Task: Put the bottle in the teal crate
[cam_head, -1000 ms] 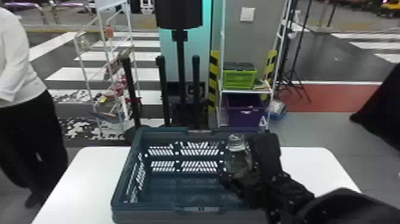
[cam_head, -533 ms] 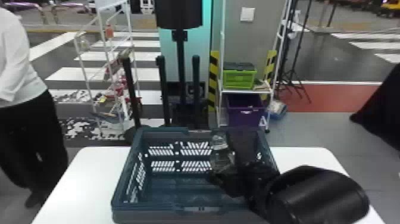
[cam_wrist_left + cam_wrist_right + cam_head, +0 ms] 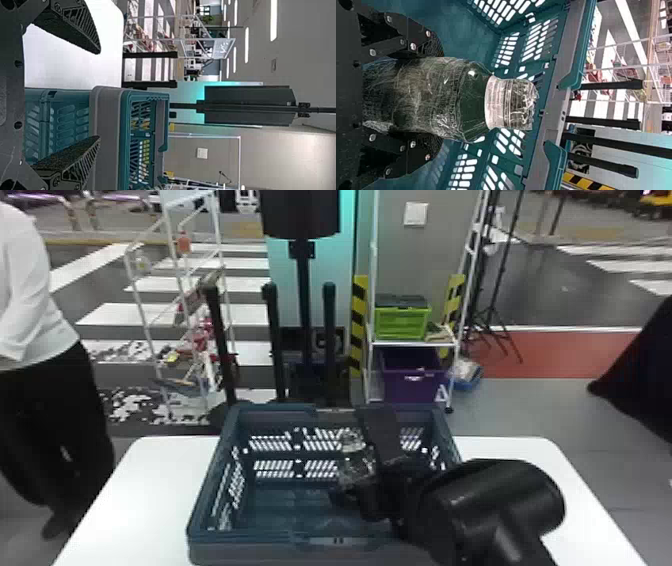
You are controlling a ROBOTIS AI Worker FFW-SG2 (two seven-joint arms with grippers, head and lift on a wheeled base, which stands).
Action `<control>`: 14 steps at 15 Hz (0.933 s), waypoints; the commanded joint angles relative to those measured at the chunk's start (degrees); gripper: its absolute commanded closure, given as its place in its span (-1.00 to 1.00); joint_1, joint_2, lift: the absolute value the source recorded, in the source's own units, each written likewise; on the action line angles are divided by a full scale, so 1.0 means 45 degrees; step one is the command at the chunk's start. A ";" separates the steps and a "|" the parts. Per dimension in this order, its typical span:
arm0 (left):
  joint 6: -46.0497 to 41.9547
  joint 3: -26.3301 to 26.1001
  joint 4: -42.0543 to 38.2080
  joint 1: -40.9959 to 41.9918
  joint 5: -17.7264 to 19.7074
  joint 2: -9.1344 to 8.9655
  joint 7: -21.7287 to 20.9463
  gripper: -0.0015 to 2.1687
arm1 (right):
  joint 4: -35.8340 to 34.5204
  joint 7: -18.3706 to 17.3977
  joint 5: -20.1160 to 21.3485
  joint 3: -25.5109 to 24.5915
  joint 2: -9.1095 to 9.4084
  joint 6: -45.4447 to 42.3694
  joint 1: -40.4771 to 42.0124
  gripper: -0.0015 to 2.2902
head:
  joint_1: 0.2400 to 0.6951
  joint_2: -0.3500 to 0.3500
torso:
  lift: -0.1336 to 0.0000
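Note:
In the head view my right gripper (image 3: 362,485) is inside the teal crate (image 3: 240,546), toward its right half, holding the clear bottle (image 3: 356,470) roughly upright. The right wrist view has the bottle (image 3: 431,99) wrapped in clear film, its capped end pointing away from the palm. There my right gripper (image 3: 437,97) is shut on the bottle's body, one finger on each side. Crate walls (image 3: 558,114) surround it. My left gripper (image 3: 99,95) stands open in the left wrist view, nothing between its fingers, outside the crate (image 3: 107,138).
The crate stands on a white table (image 3: 150,490). Behind the table are a dark stand with upright posts (image 3: 277,340), a wire rack (image 3: 175,290), and a shelf holding a green box (image 3: 402,322) and a purple box (image 3: 411,377).
My right gripper and the bottle have moved left from the crate's right side, then lower into the crate. More of the forearm shows over the crate's right edge.

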 commanded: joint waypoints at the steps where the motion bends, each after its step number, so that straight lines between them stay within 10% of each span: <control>1: -0.0082 0.0022 0.0042 0.0021 0.0000 -0.0024 0.0009 -0.89 | 0.0147 -0.0001 -0.0034 0.0004 0.0062 -0.0094 -0.0040 0.55 | 0.14 0.00 | 1.00; 5: -0.0199 0.0022 0.0062 0.0060 0.0000 -0.0024 0.0009 -0.89 | 0.0186 -0.0001 -0.0210 -0.0016 0.0062 0.0062 -0.0060 0.53 | 0.14 0.00 | 1.00; 8: -0.0316 0.0042 0.0062 0.0079 0.0000 -0.0024 0.0009 -0.89 | 0.0186 -0.0021 -0.0308 -0.0016 0.0062 0.0062 -0.0001 0.10 | 0.14 0.00 | 1.00; 11: -0.0355 0.0042 0.0081 0.0099 0.0000 -0.0043 0.0009 -0.89 | 0.0166 -0.0021 -0.0855 -0.0133 0.0043 0.0414 -0.0021 -0.85 | 0.14 0.00 | 1.00; 14: -0.0355 0.0042 0.0081 0.0099 0.0000 -0.0043 0.0009 -0.89 | 0.0108 -0.0099 -0.0698 -0.0113 0.0043 0.0375 0.0018 -0.93 | 0.14 0.00 | 1.00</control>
